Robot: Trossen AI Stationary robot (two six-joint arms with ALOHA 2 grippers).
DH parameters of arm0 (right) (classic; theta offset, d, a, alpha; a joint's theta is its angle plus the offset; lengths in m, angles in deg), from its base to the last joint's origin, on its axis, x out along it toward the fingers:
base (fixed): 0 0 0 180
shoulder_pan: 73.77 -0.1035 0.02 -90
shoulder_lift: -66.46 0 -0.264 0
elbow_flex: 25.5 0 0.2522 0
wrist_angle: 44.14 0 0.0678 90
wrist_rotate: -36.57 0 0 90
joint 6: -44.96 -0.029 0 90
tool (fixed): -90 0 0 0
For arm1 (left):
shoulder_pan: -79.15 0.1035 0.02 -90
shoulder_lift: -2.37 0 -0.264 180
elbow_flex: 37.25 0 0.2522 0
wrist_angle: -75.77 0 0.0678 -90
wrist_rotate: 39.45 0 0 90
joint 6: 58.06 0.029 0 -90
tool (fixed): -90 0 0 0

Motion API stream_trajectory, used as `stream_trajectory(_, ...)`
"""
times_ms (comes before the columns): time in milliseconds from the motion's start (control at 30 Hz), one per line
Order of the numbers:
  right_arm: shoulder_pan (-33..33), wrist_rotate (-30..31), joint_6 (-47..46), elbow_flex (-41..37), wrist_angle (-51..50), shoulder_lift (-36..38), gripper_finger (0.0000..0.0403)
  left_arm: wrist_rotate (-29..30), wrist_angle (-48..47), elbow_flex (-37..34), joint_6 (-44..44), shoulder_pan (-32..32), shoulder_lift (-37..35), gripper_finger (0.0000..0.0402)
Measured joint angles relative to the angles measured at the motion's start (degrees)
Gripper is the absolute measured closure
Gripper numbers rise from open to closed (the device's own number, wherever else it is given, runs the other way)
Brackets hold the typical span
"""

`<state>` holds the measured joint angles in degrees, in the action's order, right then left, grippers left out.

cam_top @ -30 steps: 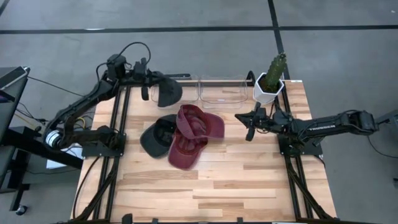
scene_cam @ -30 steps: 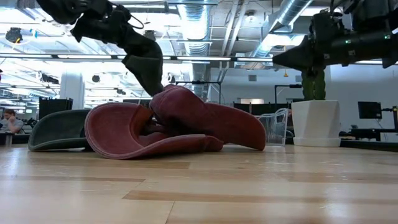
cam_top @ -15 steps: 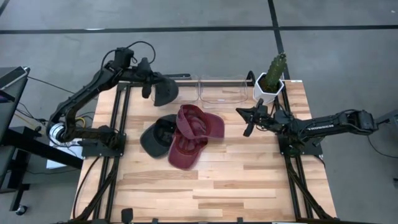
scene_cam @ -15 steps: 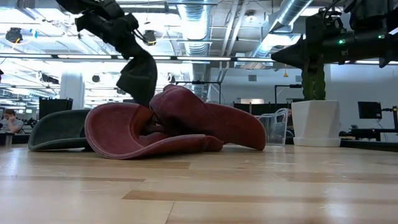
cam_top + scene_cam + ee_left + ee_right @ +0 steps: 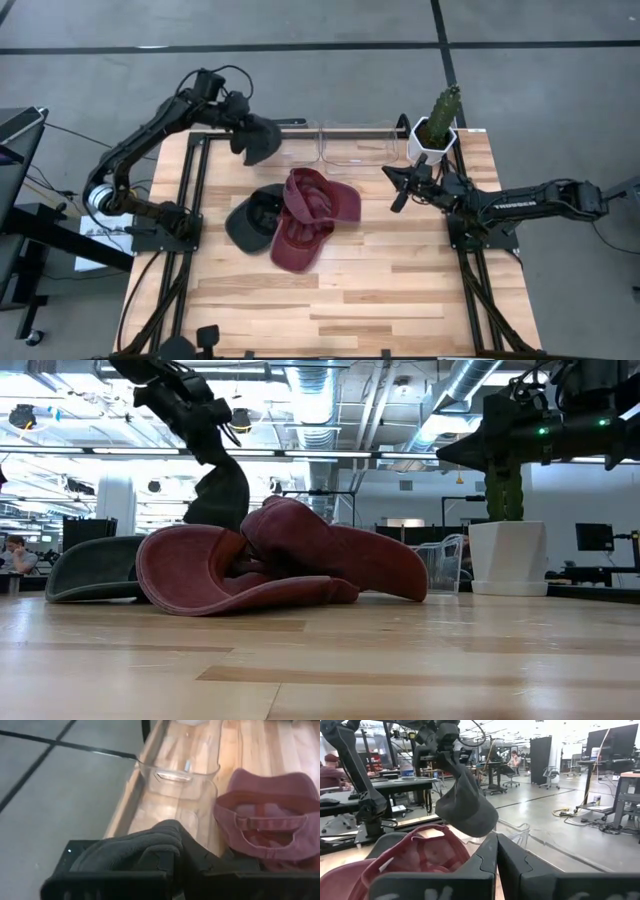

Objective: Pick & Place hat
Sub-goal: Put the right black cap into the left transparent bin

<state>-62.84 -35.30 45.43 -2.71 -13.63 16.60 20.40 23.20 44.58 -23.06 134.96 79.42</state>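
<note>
Four caps were in view over a pale wooden table [image 5: 400,290] of butt-jointed planks. The left gripper [image 5: 243,122], fingers closed tight, pinched a dark grey cap [image 5: 260,138] and held it in the air above the table's far left corner, just beside the clear plastic bin [image 5: 355,143]. Seen from the low camera, this soft fabric cap [image 5: 218,495] hung limp from the pinch, its long axis roughly vertical and its free end pointing down toward the table. In the right wrist view the same cap [image 5: 467,805] showed a rounded, domed crown with a curved brim edge at its lower end.

Three further caps lay near the table's middle. Two maroon caps [image 5: 310,220] rested upturned, their hollows facing up and an adjustment strap visible, their line running diagonally from the table's centre toward the near left. They overlapped a black cap [image 5: 250,218] lying just to their left, likewise hollow side up.

The right gripper [image 5: 397,197] hovered above the table to the right of the maroon caps, fingers pressed together and holding nothing. Behind it, at the far right corner, stood a white faceted pot [image 5: 432,143] bearing a green cactus [image 5: 443,107].
</note>
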Motion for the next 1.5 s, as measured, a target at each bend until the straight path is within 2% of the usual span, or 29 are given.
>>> stream_trajectory(200, 0.1, -0.02, 0.0, 0.0, 0.02, 0.0, 0.0403, 3.69, -2.36, 0.0, 2.5, 0.02, 0.9, 0.0391)
stream_trajectory(767, 0.1, -0.04, -0.02, 0.0, -0.02, 0.0, 0.0403, 3.76, -9.27, 8.26, 2.72, -0.24, 0.93, 0.0391)
stream_trajectory(1200, 0.1, -0.06, -0.01, 0.0, 1.05, 0.0, 0.0403, 6.65, -10.25, 8.85, 3.88, -0.53, 2.22, 0.0391)
stream_trajectory(1333, 0.09, -0.09, -0.02, 0.0, 1.14, 0.01, 0.0403, 11.16, -11.05, 9.15, 4.29, -1.9, 4.15, 0.0391)
stream_trajectory(1500, 0.1, -0.09, 0.02, 0.0, 1.14, 0.0, 0.0403, 13.02, -17.2, 14.44, 4.9, -4.46, 7.41, 0.0391)
